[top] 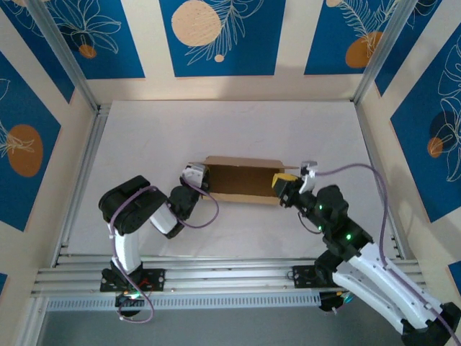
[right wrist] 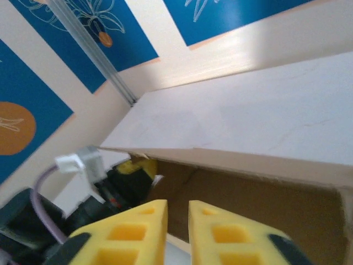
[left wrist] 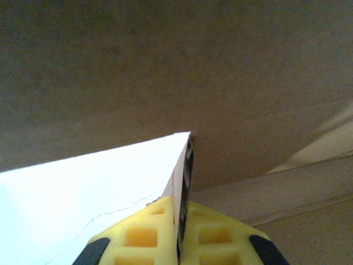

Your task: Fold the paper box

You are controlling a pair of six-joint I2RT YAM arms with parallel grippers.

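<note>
The left gripper [left wrist: 177, 208] is clamped on the paper box [top: 241, 182]. In its wrist view the two yellow fingers [left wrist: 144, 234] press together on a thin cardboard edge, which runs up between them and on past the tips. Above and ahead of those tips hangs a broad brown panel of the box, with a creased flap off to the fingers' right. To their left lies the white table [top: 238, 122].

From overhead, the box rests open-topped on the table between the two tools, its long sides running from one to the other. The left gripper is at one short end and the right gripper [right wrist: 177, 205] at the other.

The right gripper's yellow fingers stand a narrow gap apart. Just ahead of their tips is the box's brown inside, and the upper edge of its far long wall runs across beyond them. A pale strip sits low in the gap, and I cannot tell whether the fingers pinch it or anything else.

Farther ahead and to the left of these fingers, at the box's far end, is the dark body of the left arm's wrist with a white connector [right wrist: 83, 161] and a purple cable [right wrist: 39, 190]. Past the box, bare table reaches to blue wall panels [right wrist: 231, 14] printed with leaves.
</note>
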